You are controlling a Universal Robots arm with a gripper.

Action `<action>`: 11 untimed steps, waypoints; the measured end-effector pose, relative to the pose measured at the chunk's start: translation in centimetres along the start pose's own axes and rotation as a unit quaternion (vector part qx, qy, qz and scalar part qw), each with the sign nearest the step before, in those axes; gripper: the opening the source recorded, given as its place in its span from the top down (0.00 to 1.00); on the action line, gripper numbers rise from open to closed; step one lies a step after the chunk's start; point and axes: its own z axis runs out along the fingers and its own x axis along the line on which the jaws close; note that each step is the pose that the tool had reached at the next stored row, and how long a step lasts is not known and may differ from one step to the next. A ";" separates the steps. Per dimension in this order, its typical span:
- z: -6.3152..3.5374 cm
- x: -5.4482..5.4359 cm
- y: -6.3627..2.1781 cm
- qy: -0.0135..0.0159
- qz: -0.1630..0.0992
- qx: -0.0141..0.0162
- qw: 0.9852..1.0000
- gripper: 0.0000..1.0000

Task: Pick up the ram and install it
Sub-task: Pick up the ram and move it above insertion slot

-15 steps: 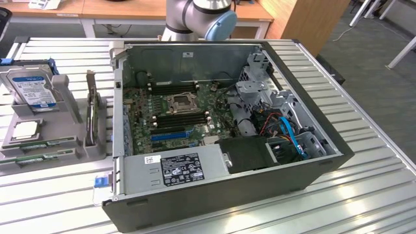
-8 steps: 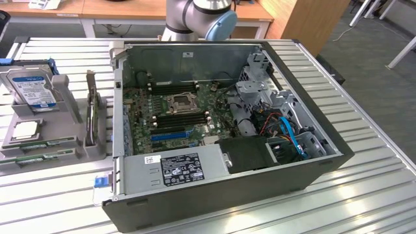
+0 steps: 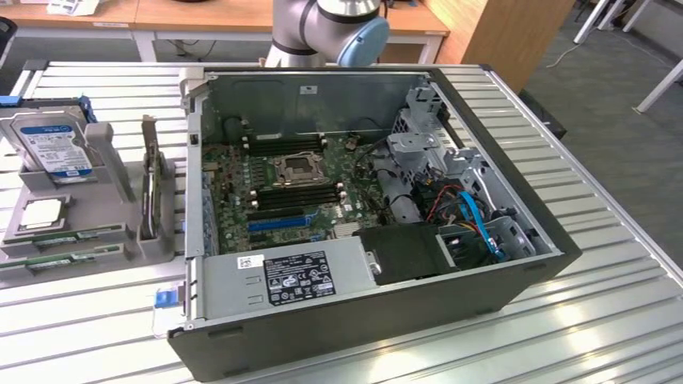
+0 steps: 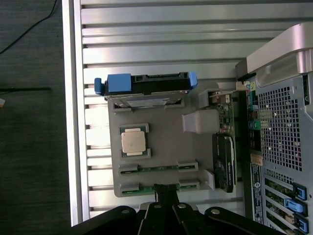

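- Green ram sticks, count two: the inner ram stick and the outer ram stick lie flat and parallel in clips at one end of the grey tray. Neither is lifted.
- Gripper, count one: the black fingers are pressed fully together with nothing between them. In the wrist view the tips line up over the middle of the outer ram stick.
- Processor chip, count one: square and silver, seated in the tray just beside the inner ram stick.
- Hard drive, count one: it stands on edge at the tray's far end.
- Graphics card, count one: it stands upright along the tray edge, between the ram sticks and the computer case.
- Computer case, count one: it lies open on the slatted metal table, exposing the motherboard.
- Black memory slots run in two banks, one on each side of the processor socket.
- Blue expansion slot, count one: it lies near the power supply.
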 end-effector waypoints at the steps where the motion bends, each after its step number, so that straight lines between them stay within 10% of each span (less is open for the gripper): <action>1: 0.00 0.0 0.00 0.000 0.000 0.000 1.000 0.90; 11: 0.00 0.0 0.00 0.001 -0.018 0.000 1.000 0.90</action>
